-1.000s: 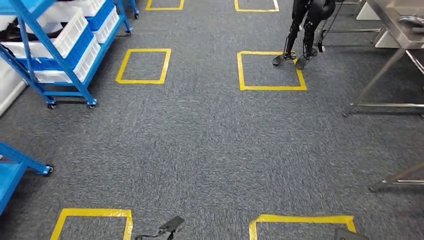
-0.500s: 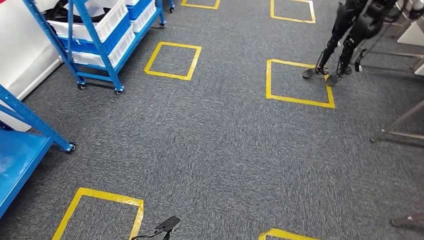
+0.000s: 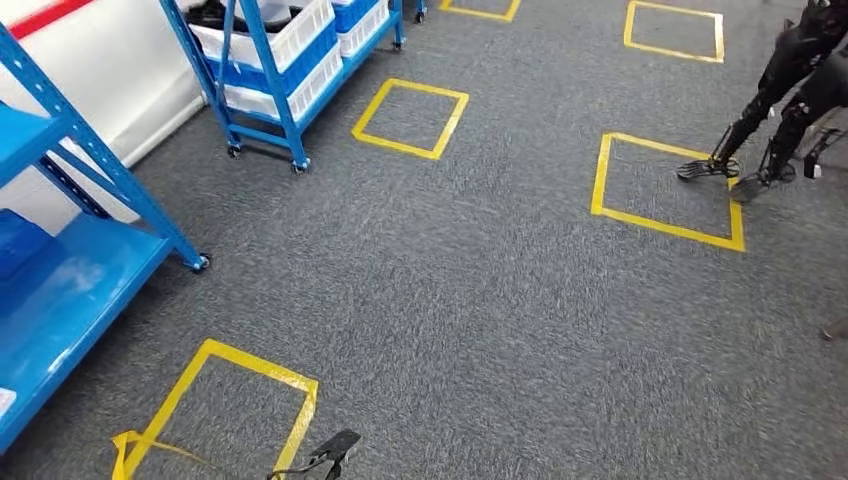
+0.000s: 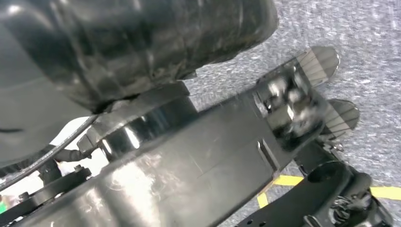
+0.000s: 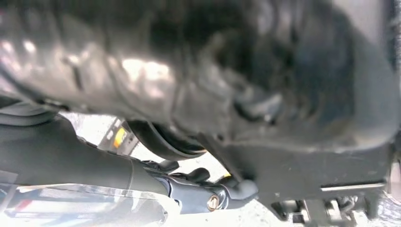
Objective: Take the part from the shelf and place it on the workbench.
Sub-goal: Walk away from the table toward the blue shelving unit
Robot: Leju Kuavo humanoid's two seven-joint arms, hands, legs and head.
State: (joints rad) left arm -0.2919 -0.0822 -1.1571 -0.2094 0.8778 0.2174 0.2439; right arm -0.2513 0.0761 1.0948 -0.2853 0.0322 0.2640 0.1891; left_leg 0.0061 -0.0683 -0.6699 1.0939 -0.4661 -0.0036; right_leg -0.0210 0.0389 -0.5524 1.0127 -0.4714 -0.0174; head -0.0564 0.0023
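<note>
1. Two blue shelves: the near shelf (image 3: pixel 70 290) at the left edge; the far shelf (image 3: pixel 270 70) beyond it, on castors.
2. At least three white crates (image 3: pixel 265 40) on the far shelf; the top one holds dark items (image 3: pixel 215 13); whether any is the part, I cannot tell.
3. Five yellow tape squares (image 3: pixel 410 118) on the grey carpet (image 3: pixel 480 300); my own black gripper tip at the bottom edge.
4. One other robot's legs (image 3: pixel 775 120) at the right.
5. Left hand: open and empty; right hand: grip cannot be told.
</note>
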